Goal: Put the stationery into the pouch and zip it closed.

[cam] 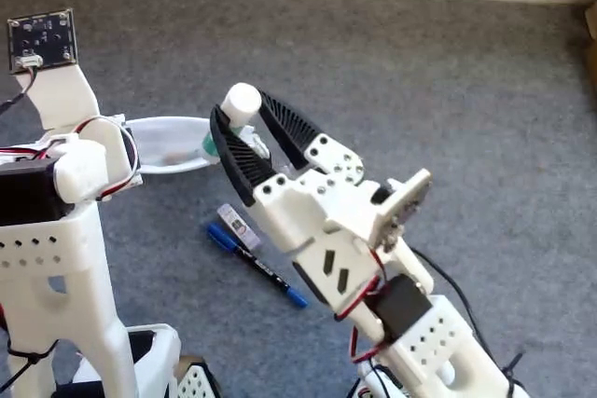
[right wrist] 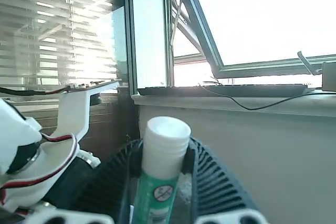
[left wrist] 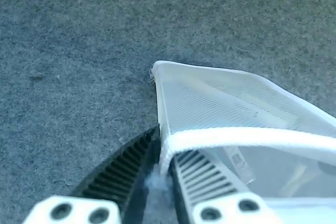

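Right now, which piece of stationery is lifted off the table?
The white-capped glue stick, clamped in the right pincer. The blue pen and the small white piece beside it lie flat on the grey table.

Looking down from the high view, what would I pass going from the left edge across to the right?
left arm → pouch → glue stick → right arm's white body

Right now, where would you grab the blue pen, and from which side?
Grip the pen at its middle, from straight above, closing across the thin barrel. It lies flat and slanted on the table, and a small block sits by one end, so the middle is likely freest.
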Controlling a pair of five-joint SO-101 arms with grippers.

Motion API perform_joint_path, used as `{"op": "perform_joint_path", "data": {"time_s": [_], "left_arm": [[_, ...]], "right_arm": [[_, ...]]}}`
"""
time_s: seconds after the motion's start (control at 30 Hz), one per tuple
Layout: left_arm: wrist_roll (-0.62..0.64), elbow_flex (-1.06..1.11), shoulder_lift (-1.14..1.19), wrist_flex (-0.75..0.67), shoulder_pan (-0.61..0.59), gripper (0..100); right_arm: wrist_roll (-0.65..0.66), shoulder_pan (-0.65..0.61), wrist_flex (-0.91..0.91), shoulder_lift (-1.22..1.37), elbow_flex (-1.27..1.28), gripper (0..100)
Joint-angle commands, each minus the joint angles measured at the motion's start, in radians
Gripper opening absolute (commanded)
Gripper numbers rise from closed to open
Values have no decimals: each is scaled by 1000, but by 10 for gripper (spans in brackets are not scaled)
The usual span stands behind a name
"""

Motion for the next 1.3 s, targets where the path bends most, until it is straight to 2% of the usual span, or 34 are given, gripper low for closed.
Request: {"op": "perform_joint_path", "data": {"time_s": [0.0, 0.27, 0.73, 1.07, 1.17, 1.27], "left_arm": [[9, -16, -1, -15, 19, 7], [9, -16, -2, -14, 18, 7], [9, -16, -2, -15, 18, 7], [9, -16, -2, -15, 19, 7], [9, -16, -2, -15, 19, 7], [9, -16, -2, -15, 19, 7]], "right_arm": [[14, -12, -114, 90, -12, 5], [14, -12, -263, 266, -7, 5], [14, -12, -305, 449, -2, 5], [12, -51, -337, 424, 79, 11], [12, -53, -323, 415, 81, 60], [8, -53, -231, 403, 71, 115]]}}
